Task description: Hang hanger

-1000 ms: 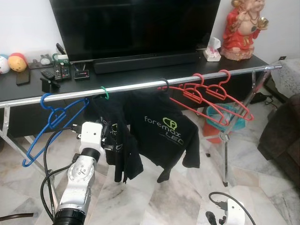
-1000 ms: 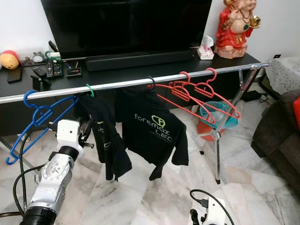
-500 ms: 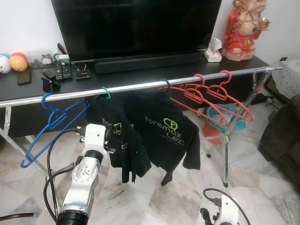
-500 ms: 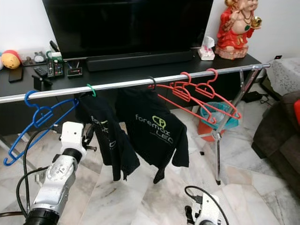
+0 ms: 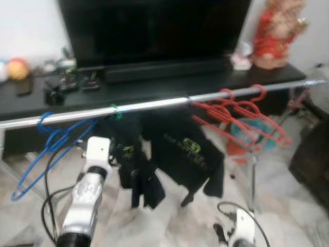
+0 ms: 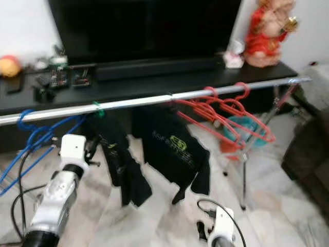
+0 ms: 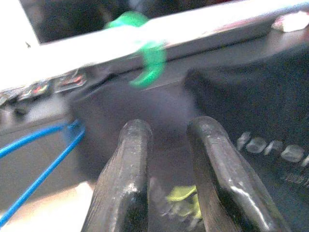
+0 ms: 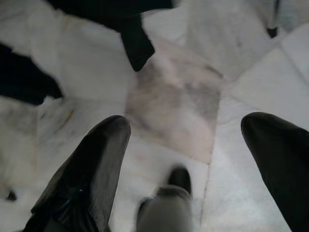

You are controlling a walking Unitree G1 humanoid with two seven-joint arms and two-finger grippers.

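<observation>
The silver rail (image 5: 154,105) runs across in front of the black TV console (image 5: 154,85), and everything hangs from it. At the rail's left end a blue hanger (image 5: 49,146) is hooked on and tilts down to the left. Just right of it, the green hanger (image 7: 147,60) has its hook over the rail and carries a dark shirt (image 5: 134,164), so the hanging looks done. The left gripper (image 7: 166,164) sits below the rail, pointed up at that green hook; its 2 fingers stand a little apart with nothing between them, likely because it has let go. Further right hangs a black printed T-shirt (image 5: 185,154), close beside the dark shirt and crowding any move that way. Past it, 2 red hangers (image 5: 241,116) hang empty. The right gripper (image 8: 186,164) idles low beneath the rail, fingers spread wide over the marble floor (image 8: 178,101).
</observation>
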